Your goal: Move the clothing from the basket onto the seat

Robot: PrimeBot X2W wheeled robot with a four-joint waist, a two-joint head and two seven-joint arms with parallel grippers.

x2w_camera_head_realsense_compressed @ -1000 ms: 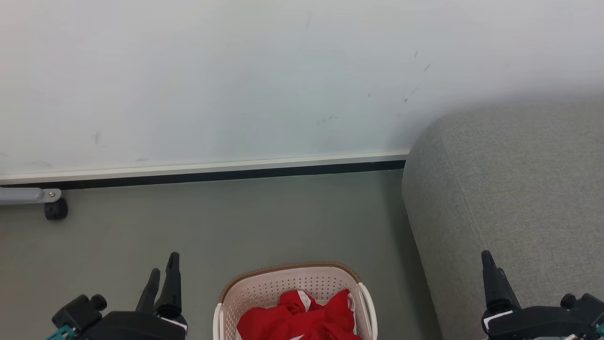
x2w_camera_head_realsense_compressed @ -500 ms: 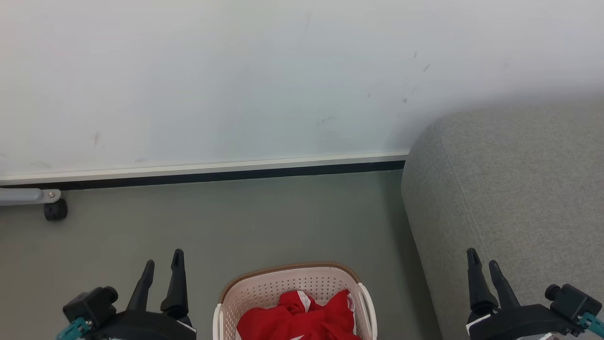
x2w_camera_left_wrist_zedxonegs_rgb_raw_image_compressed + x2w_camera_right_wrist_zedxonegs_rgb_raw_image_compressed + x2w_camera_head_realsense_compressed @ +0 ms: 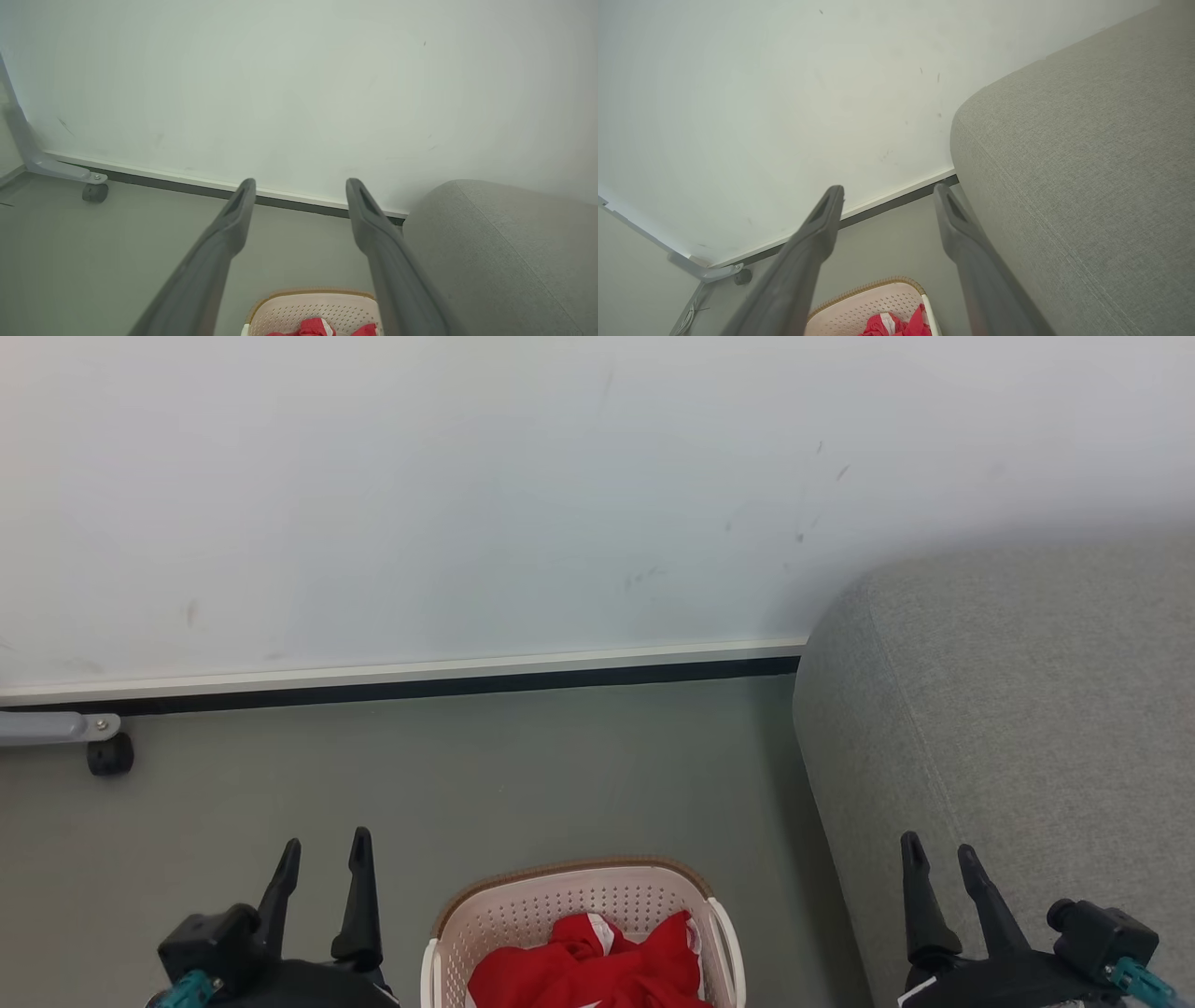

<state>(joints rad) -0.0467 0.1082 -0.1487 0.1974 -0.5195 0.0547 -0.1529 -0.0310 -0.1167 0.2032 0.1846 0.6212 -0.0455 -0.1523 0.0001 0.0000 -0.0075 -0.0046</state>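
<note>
In the head view the basket (image 3: 569,870) sits at the bottom centre of the frame on the grey floor (image 3: 523,765), cut by the lower edge, with the clothing (image 3: 597,966) bunched red inside it. The left gripper (image 3: 326,840) stands at the lower left, beside the basket but apart from it, its two dark fingers spread with a clear gap. The right gripper (image 3: 936,845) stands at the lower right, fingers likewise parted and holding nothing, seen against the seat (image 3: 1027,709) on the right side. The clothing lies between the two grippers, lower in the frame than their fingertips, touched by neither. In each wrist view basket and red fabric show at the bottom edge between the fingers
</note>
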